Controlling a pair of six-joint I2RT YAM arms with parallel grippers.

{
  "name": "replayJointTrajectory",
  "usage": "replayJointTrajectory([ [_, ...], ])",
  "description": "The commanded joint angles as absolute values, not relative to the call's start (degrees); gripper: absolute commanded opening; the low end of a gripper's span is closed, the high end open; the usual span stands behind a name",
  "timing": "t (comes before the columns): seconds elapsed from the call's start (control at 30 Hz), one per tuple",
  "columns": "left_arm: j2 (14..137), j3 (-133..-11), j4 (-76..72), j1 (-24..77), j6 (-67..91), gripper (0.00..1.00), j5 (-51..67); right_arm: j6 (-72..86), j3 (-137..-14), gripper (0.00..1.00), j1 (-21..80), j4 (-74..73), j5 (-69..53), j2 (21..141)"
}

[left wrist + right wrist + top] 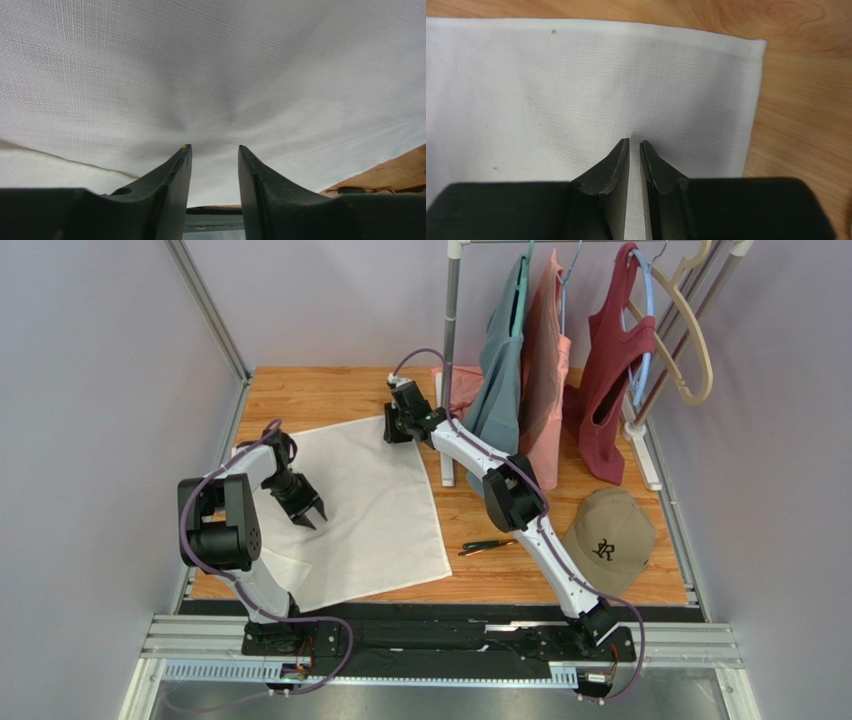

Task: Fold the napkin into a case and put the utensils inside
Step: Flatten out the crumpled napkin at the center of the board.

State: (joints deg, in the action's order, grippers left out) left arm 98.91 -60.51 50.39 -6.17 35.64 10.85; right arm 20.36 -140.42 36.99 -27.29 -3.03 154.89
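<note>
napkin point(370, 500): light, limp cloth, pinch a corner | left pincer point(214, 147) spread above it | right pincer point(635, 142) nearly pressed together at its corner, hold unclear

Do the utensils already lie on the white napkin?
No, the utensils lie on the bare wooden table, to the right of the napkin and apart from it.
</note>
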Motion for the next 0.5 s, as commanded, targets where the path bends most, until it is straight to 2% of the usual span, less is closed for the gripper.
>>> replayJointTrajectory([
  [0.0, 91.85, -63.81, 44.94, -6.59, 33.93, 0.56, 14.14, 28.30, -145.28, 0.19, 33.93, -27.78, -2.46, 157.59],
  [0.07, 92.54, -65.47, 42.55, -6.50, 34.01, 0.57, 18.52, 27.87, -144.93, 0.23, 33.75, -25.50, -5.00, 157.06],
  [0.23, 104.31, -75.05, 41.75, -4.93, 34.27, 0.53, 20.39, 23.56, -142.74, 0.35, 36.12, -22.94, -4.76, 151.36],
  [0.27, 106.07, -76.28, 41.57, -4.75, 34.89, 0.52, 20.48, 23.03, -142.13, 0.43, 36.30, -23.11, -4.75, 148.74],
  [0.33, 111.34, -80.05, 40.69, -4.48, 35.42, 0.52, 21.27, 23.02, -140.98, 0.47, 36.82, -24.43, -5.71, 145.39],
  [0.47, 119.95, -87.26, 41.74, -4.04, 36.39, 0.50, 22.67, 24.35, -129.16, 0.52, 37.70, -24.53, -6.42, 134.24],
])
